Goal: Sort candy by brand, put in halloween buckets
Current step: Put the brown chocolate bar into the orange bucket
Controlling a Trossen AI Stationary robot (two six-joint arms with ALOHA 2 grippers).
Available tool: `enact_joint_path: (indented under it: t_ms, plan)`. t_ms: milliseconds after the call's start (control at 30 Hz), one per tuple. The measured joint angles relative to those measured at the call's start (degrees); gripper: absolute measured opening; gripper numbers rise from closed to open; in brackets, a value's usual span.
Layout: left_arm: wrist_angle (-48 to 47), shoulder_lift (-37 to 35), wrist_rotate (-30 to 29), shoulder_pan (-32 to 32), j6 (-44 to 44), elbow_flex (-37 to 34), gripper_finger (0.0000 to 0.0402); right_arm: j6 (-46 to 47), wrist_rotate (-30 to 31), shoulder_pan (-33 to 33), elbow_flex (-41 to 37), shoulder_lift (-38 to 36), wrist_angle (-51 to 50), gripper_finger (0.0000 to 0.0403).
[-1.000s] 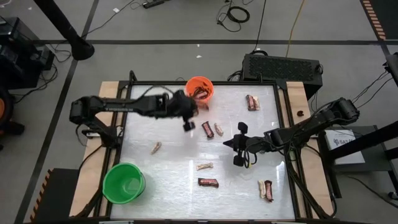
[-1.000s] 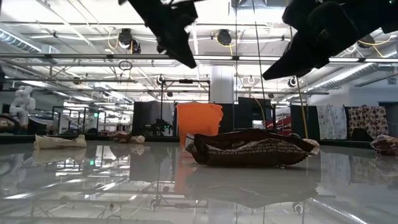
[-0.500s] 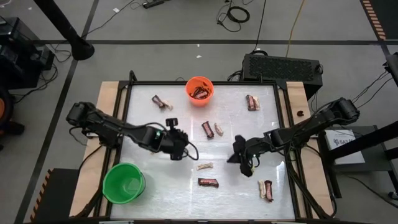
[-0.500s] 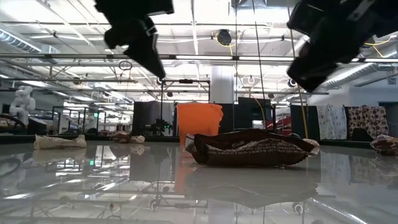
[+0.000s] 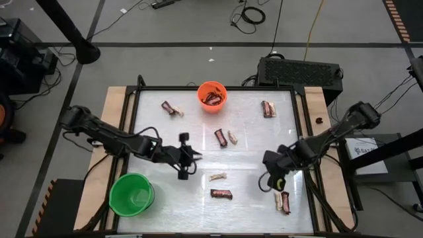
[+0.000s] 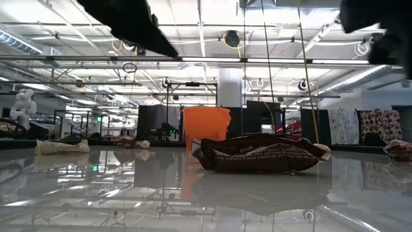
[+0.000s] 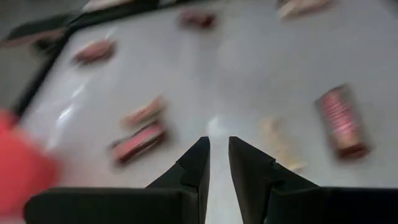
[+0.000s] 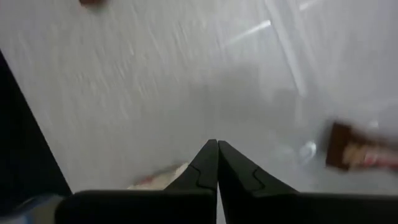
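My left gripper [image 5: 187, 163] hangs mid-table, fingers slightly apart and empty; the right gripper [image 5: 271, 173] is pinched together. Loose candy lies scattered, a cream bar [image 5: 217, 176] nearest. I'd widen, drop squarely over it, then carry it to the green bucket [image 5: 131, 194].

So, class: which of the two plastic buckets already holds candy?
The orange plastic bucket at the far edge; dark wrappers show inside. The green one looks empty.

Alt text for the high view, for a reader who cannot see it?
Both arms hang over a white table scattered with candy: left gripper mid-table, right gripper near the right edge. Orange bucket at the far edge, green bucket near-left.
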Motion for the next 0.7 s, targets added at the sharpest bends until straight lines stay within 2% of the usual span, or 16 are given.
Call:
enact_joint_path:
  t_ms: [200, 333, 467, 600, 700]
  plan:
    - [27.6, 4.4, 12.6, 0.7, 3.7, -6.8, 0.0068, 12.8, -1.0, 6.4, -2.1, 0.0, 0.1, 0.0004]
    - [37.4, 9.4, 13.3, 0.6, 7.1, -6.6, 0.0068, 17.7, -2.0, 10.2, -3.1, 0.4, 0.1, 0.0025]
    - [45.3, 15.1, 13.0, 0.9, 10.1, -6.1, 0.0068, 25.9, -2.0, 12.8, -4.5, 0.8, 0.1, 0.0064]
    - [46.3, 20.2, 14.2, 1.0, 11.1, -3.8, 0.0075, 32.6, -2.0, 13.7, -6.7, 0.9, 0.5, 0.012]
    - [46.6, 23.9, 15.9, 0.5, 11.0, -0.9, 0.0102, 36.8, -3.7, 15.3, -9.4, 1.6, 3.9, 0.0163]
